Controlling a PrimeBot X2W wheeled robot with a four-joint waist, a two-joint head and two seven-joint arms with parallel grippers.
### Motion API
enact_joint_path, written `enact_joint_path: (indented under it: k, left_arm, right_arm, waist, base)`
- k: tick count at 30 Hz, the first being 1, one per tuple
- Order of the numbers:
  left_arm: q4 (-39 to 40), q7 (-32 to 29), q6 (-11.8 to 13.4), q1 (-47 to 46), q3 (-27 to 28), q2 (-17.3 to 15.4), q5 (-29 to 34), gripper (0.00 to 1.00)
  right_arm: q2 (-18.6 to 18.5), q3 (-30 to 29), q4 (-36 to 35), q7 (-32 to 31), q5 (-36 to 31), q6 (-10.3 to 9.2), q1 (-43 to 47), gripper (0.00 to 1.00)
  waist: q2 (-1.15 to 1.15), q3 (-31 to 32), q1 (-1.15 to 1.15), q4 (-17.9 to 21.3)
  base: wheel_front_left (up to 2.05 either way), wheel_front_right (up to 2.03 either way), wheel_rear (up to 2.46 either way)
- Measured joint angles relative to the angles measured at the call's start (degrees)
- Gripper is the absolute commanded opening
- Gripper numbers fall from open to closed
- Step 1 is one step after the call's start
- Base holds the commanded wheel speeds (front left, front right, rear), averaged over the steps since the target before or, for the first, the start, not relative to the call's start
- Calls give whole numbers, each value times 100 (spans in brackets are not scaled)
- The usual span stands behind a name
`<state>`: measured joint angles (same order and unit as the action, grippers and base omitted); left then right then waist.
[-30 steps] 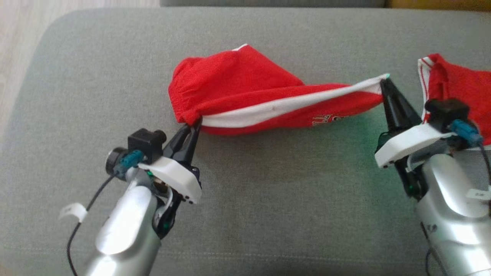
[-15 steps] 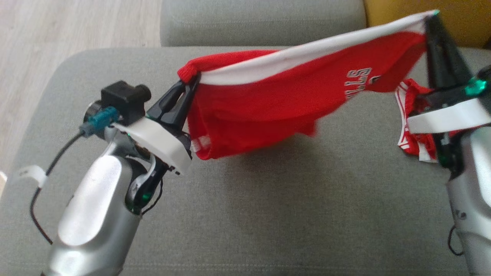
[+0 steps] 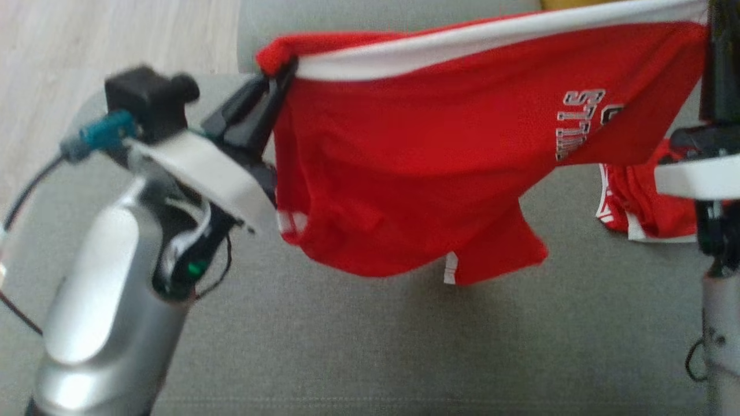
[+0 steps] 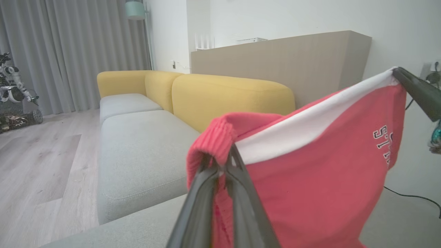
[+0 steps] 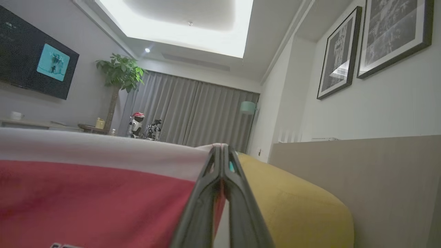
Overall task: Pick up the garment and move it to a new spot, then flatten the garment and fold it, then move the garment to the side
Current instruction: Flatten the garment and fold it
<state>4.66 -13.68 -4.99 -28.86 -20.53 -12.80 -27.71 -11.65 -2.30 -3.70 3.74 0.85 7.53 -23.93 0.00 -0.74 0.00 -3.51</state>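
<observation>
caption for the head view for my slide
Left gripper and right gripper hold red shorts stretched above the grey cushion

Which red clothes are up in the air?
The red garment with the white band and letters, stretched between the left gripper and right gripper. The other red garment lies crumpled on the grey cushion.

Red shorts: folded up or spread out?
Spread out: shorts hang above the cushion, left gripper and right gripper pinching the white stripe's ends.
</observation>
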Motion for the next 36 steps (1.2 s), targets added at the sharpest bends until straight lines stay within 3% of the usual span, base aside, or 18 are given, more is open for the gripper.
enact_joint_path:
  k: [7, 10, 15, 20, 27, 36]
  left_arm:
    - [-670, -168, -62, -1388, 92, -20, -56, 0]
    - [-1330, -81, -111, -2426, 97, -45, 133, 0]
    - [-2570, 608, -112, -4112, 227, -57, 547, 0]
    - [-3650, 1370, -113, -5148, 478, 179, 446, 0]
    - [-4731, 2063, -214, -5002, 45, 331, 495, 0]
    - [-5304, 2699, -250, -3624, -1405, 392, 383, 0]
  right_arm:
    - [-430, 449, 546, -383, 264, 0, -1477, 0]
    - [-726, 873, 1149, -420, 303, 1, -2747, 0]
    - [-802, 1301, 2440, -123, 409, 1, -4634, 0]
    - [-583, 1281, 3573, 499, 252, 1, -5710, 0]
    - [-327, 1449, 4859, 892, 110, 1, -5549, 0]
    - [-167, 2073, 6040, 1009, 308, 1, -4441, 0]
  waist:
    - [0, -597, 0, 29]
    - [0, -1024, 1, 65]
    - [0, -1754, 2, 137]
    - [0, -2342, 2, 176]
    - [-1, -2731, 2, 64]
    - [0, -2675, 0, -85]
  base:
    - [0, 0, 0]
    - [0, 0, 0]
    - [0, 0, 0]
    - [0, 0, 0]
    - [0, 0, 0]
    - [0, 0, 0]
